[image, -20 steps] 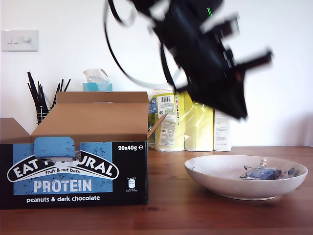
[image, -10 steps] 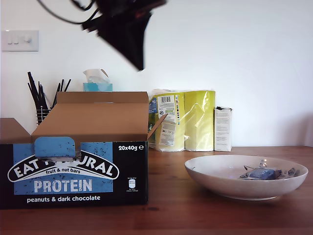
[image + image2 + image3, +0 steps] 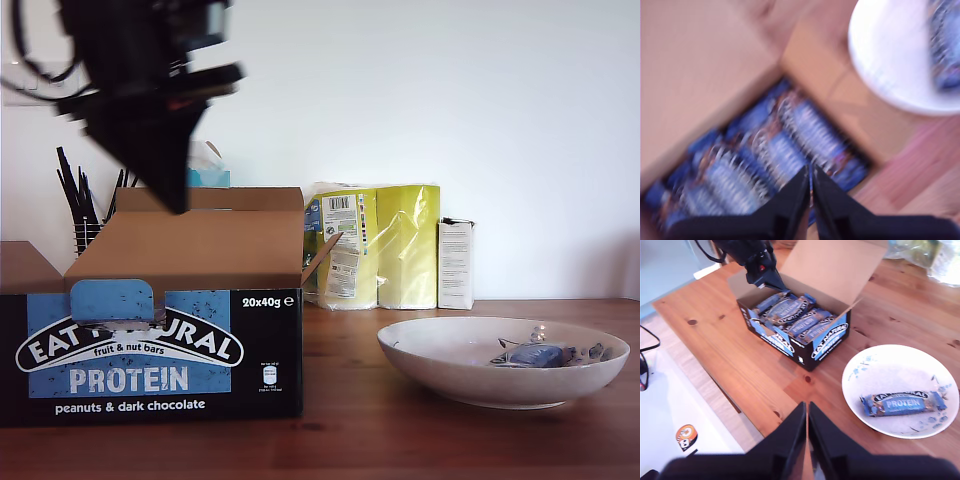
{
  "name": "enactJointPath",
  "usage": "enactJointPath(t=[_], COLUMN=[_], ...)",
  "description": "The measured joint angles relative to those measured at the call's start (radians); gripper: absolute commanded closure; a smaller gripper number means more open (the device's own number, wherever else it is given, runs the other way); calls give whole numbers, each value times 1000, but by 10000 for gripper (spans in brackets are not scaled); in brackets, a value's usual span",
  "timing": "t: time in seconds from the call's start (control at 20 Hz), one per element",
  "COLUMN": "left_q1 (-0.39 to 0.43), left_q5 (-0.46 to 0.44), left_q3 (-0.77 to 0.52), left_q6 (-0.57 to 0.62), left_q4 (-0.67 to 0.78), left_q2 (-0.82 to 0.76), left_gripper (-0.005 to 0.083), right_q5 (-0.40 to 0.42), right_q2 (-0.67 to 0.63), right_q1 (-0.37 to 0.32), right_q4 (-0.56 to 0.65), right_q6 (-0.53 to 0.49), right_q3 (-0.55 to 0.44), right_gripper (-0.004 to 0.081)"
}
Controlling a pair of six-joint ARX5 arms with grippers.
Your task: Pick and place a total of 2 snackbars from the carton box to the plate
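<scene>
Blue snackbars (image 3: 790, 145) filled the carton box (image 3: 160, 350); my first hand (image 3: 811, 172), pinched shut and empty, should open before dipping in.

carton box (image 3: 150, 350): stood open at about 9 o'clock in the exterior view, brown flaps up, black and blue front printed "EAT NATURAL PROTEIN".
snackbars in box (image 3: 795, 317): lay packed side by side in blue and dark wrappers, filling the inside.
plate (image 3: 440, 365): white and shallow, sat at about 4 o'clock in that view, apart from the box.
snackbar on plate (image 3: 902, 403): one lay flat inside, label up.
</scene>
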Motion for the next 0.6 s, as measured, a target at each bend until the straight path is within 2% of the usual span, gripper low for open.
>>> enactJointPath(t=[0.15,0.2,0.25,0.35,0.4,0.6], left_q1=[54,64,71,74,73,72], left_q5=[0,-1,0,3,8,15], left_q3=[-23,-23,-23,-23,-23,-23], left_q6=[-53,-84,-116,-155,-157,-184], left_q4=[-3,-2,-2,10,21,79], left_q2=[-11,-11,-11,-10,-10,-3], left_gripper=[788,729,595,241,152,146], right_q5=[-2,-2,-2,-2,-1,1], right_q2=[0,0,0,2,6,44], right_q1=[0,0,0,0,0,0], right_q4=[1,1,4,6,6,7], right_q6=[1,2,3,3,3,1], right_q3=[6,10,11,11,11,11], right_gripper=[783,783,783,783,783,783])
